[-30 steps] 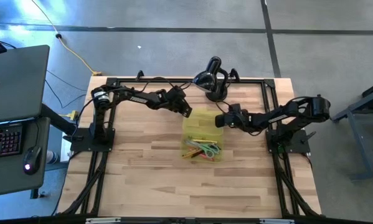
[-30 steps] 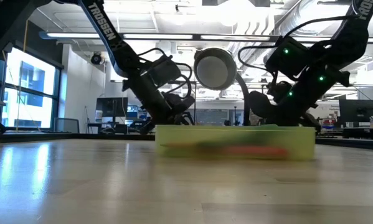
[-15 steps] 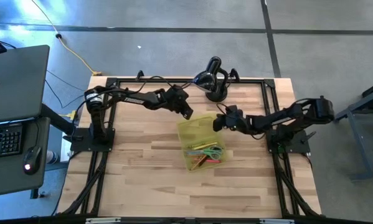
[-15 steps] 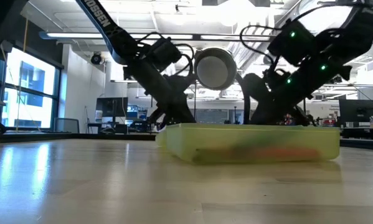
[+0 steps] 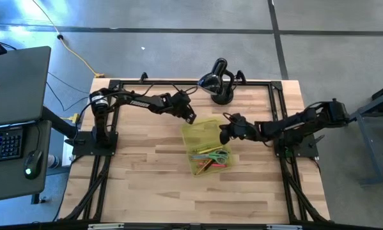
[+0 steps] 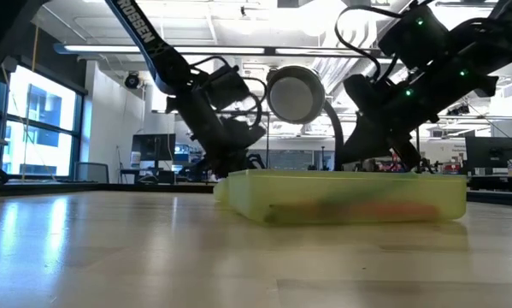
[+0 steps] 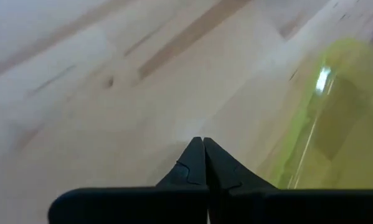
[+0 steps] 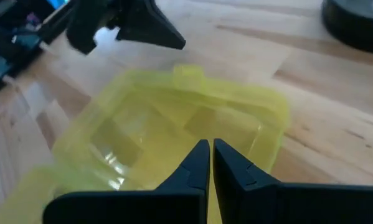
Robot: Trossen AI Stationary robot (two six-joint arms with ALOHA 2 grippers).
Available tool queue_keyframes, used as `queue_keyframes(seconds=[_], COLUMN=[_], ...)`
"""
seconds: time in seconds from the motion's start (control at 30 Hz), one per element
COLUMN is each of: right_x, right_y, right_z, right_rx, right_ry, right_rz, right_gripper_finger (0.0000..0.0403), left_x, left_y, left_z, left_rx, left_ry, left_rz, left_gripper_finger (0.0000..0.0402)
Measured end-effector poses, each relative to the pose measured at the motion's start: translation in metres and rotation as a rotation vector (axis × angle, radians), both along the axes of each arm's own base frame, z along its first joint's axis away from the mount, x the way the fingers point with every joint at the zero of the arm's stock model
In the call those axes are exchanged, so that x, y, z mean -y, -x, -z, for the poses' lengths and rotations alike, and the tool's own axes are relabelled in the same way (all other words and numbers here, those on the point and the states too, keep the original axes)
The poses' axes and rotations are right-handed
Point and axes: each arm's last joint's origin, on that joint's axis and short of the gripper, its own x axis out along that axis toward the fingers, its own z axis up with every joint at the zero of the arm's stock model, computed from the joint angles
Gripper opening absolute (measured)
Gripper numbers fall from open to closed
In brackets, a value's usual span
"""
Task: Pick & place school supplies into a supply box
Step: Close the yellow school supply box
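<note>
- Supply box point(image 5: 208, 145), translucent yellow-green, lies open and skewed near the table point(image 5: 153, 185) middle; pencils and pens point(image 5: 206, 161) with green-handled scissors point(image 5: 218, 155) fill its near half.
- Right gripper point(image 5: 224, 133), fingers pressed together and empty, hangs over the box's right edge.
- Left gripper point(image 5: 191, 119), fingers likewise clenched on nothing, sits just beside the box's far left corner.
- Black domed device point(image 5: 215, 83) stands at the far edge.
- From table height, the box's contents blur into an orange-green smear.

place: robotics lab | signs: concrete floor point(image 5: 178, 57) | ceiling light strips point(image 6: 196, 49) | monitors point(image 6: 153, 147) in background | side desk with keyboard point(image 5: 2, 144), mouse point(image 5: 30, 169)
</note>
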Motion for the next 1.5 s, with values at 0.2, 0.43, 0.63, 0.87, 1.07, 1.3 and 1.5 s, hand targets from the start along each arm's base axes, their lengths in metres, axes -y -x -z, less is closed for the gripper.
queue_keyframes(seconds=[0.2,0.43,0.63,0.87,1.07,1.3,1.5], right_x=[-0.018,-0.042,-0.053,-0.054,-0.052,-0.051,-0.051], right_y=[-0.002,0.000,0.002,0.004,0.005,0.008,0.008], right_z=[0.000,0.000,0.000,0.002,0.005,0.008,0.008], right_rx=[-0.015,-0.018,-0.027,-0.054,-0.074,-0.106,-0.106], right_ry=[-0.002,0.003,0.032,0.034,0.008,-0.002,-0.004], right_rz=[-0.183,-0.324,-0.364,-0.340,-0.310,-0.287,-0.275], right_gripper_finger=[0.0000,0.0000,0.0000,0.0000,0.0000,0.0000,0.0000], left_x=[0.001,-0.001,-0.001,-0.001,0.001,0.010,0.010], left_y=[-0.003,-0.009,-0.012,-0.016,-0.020,-0.025,-0.025], left_z=[0.003,0.006,0.016,0.020,0.015,0.013,0.013], left_rx=[0.014,0.060,0.083,0.111,0.186,0.228,0.237], left_ry=[-0.004,-0.016,0.016,0.027,0.054,0.105,0.119], left_rz=[0.007,0.010,0.047,0.068,0.125,0.214,0.232], left_gripper_finger=[0.0010,0.0020,0.0010,0.0010,0.0015,0.0010,0.0019])
